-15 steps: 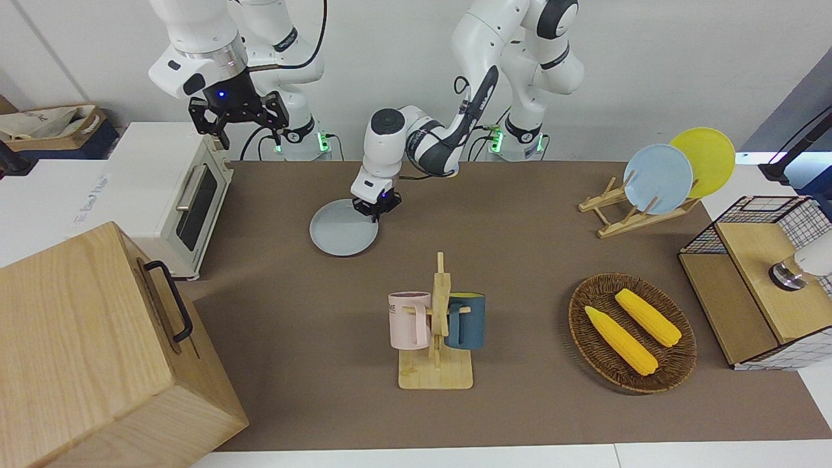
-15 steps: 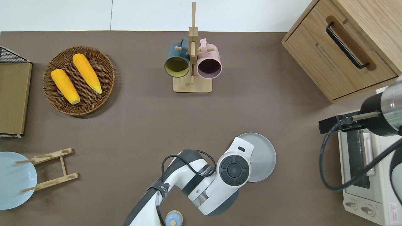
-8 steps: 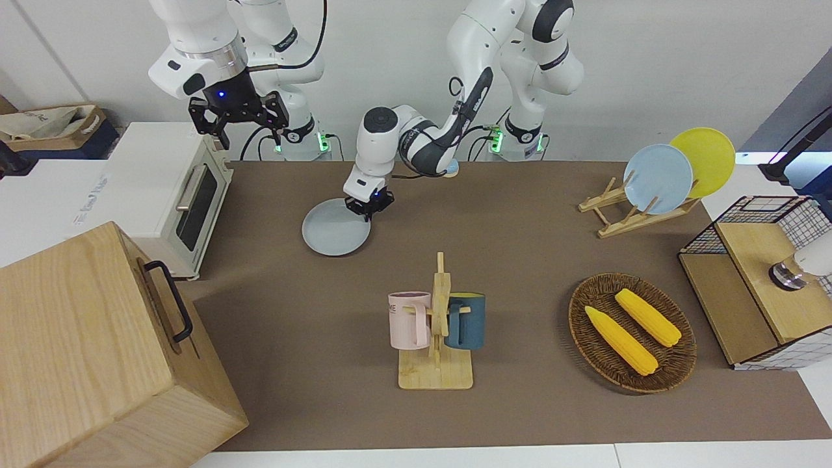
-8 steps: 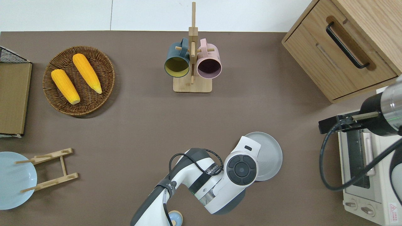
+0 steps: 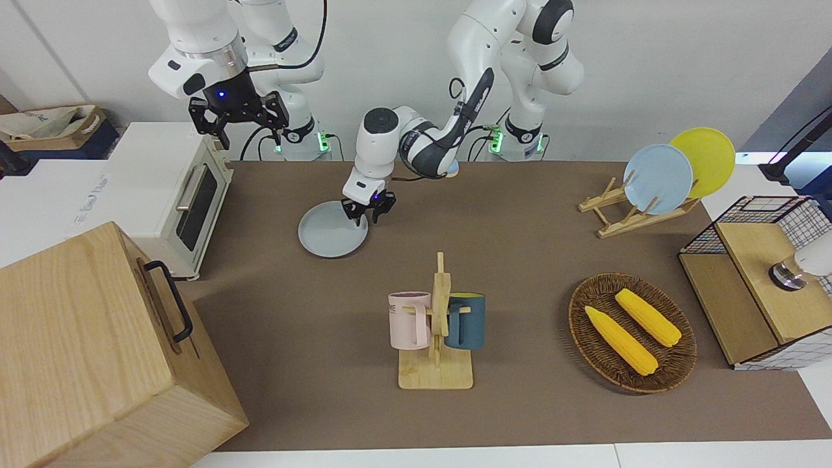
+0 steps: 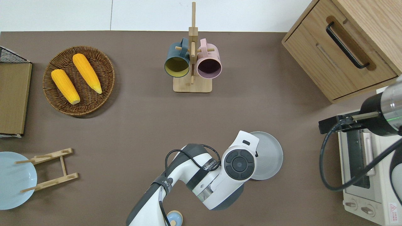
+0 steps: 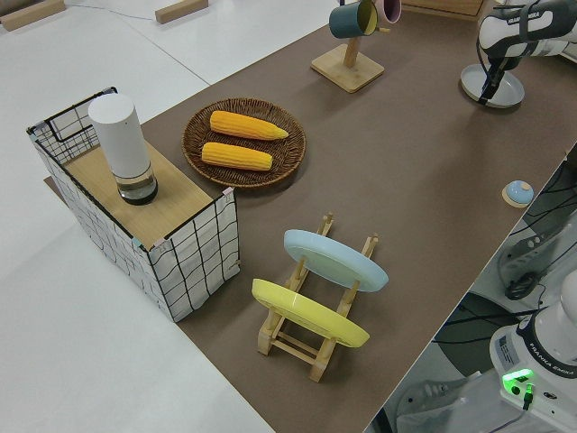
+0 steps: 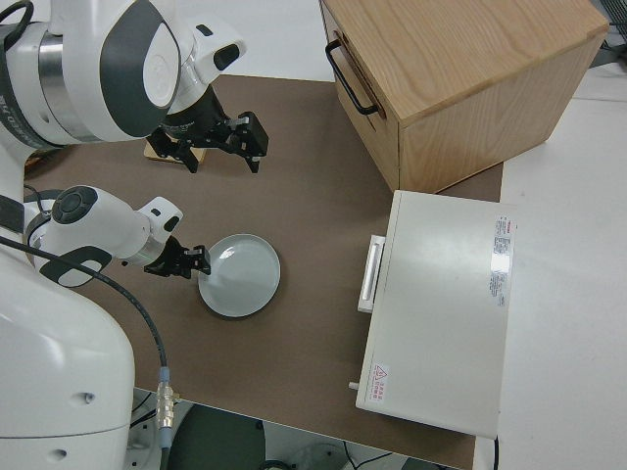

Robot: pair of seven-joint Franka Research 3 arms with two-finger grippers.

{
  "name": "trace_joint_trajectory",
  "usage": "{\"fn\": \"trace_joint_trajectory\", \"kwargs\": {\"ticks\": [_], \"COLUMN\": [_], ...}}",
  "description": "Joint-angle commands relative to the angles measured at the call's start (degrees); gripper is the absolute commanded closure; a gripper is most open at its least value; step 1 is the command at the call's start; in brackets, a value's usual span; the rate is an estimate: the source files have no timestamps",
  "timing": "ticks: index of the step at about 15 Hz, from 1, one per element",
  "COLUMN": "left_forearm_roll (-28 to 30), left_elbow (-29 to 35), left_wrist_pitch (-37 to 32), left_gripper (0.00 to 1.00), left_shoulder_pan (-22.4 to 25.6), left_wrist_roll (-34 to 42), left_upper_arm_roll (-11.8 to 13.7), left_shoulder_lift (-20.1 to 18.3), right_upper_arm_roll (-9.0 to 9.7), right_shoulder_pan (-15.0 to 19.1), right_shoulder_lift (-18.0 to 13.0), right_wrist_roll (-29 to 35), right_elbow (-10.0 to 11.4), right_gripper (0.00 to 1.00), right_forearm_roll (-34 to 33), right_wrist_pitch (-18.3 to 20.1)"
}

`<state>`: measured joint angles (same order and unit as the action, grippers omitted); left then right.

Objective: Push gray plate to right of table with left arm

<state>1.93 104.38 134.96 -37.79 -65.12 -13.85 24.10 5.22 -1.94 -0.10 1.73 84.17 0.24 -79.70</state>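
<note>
The gray plate (image 5: 332,229) lies flat on the tabletop (image 5: 520,260), toward the right arm's end and close to the toaster oven (image 5: 170,188), with bare mat between them. It rests flat because this is a push, not a lift. You will find the left gripper (image 5: 368,212) low at the plate's rim on the side toward the left arm's end, opening after driving the plate toward the oven. Its fingers (image 8: 201,260) stand spread, gripping nothing; one tip overlaps the rim, but actual contact cannot be confirmed. The right arm is parked, its right gripper (image 5: 238,117) spread wide.
</note>
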Motion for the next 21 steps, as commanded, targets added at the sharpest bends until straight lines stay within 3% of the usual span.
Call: {"fn": "trace_joint_trajectory", "kwargs": {"ticks": [1, 8, 11, 14, 16, 18, 20, 21], "left_forearm_roll": [-0.62, 1.84, 4.29, 6.06, 6.68, 6.42, 3.89, 1.52], "left_elbow": [0.65, 11.8, 13.48, 13.57, 13.31, 10.43, 5.42, 4.44], "left_wrist_pitch": [-4.7, -6.81, -18.46, -26.04, -32.36, -39.39, -43.98, -44.52], "left_gripper": [0.01, 0.01, 0.01, 0.01, 0.01, 0.01, 0.01, 0.01], "left_shoulder_pan": [2.62, 9.13, 16.58, 23.88, 31.94, 39.08, 39.9, 39.9], "left_wrist_roll": [2.53, 14.12, 26.49, 36.88, 46.7, 56.81, 61.41, 62.82], "left_upper_arm_roll": [0.14, 0.23, 0.4, 0.4, 0.49, 2.5, 7.23, 8.22], "left_shoulder_lift": [-4.49, -16.7, -23.99, -28.57, -32.87, -35.87, -35.97, -35.97], "right_upper_arm_roll": [0.32, 0.32, 0.23, 0.32, 0.32, 0.32, 0.32, 0.32], "right_shoulder_pan": [0.62, 0.62, 0.62, 0.62, 0.62, 0.62, 0.62, 0.62], "right_shoulder_lift": [-0.43, -0.43, -0.43, -0.43, -0.43, -0.43, -0.43, -0.43], "right_wrist_roll": [-0.06, -0.15, -0.15, -0.15, -0.15, -0.06, -0.06, -0.15], "right_elbow": [-0.05, 0.03, 0.03, 0.03, 0.03, 0.03, 0.03, -0.05], "right_gripper": [0.017, 0.017, 0.017, 0.017, 0.017, 0.017, 0.017, 0.017], "right_forearm_roll": [0.46, 0.46, 0.46, 0.46, 0.46, 0.46, 0.46, 0.46], "right_wrist_pitch": [0.69, 0.69, 0.69, 0.69, 0.69, 0.69, 0.69, 0.69]}}
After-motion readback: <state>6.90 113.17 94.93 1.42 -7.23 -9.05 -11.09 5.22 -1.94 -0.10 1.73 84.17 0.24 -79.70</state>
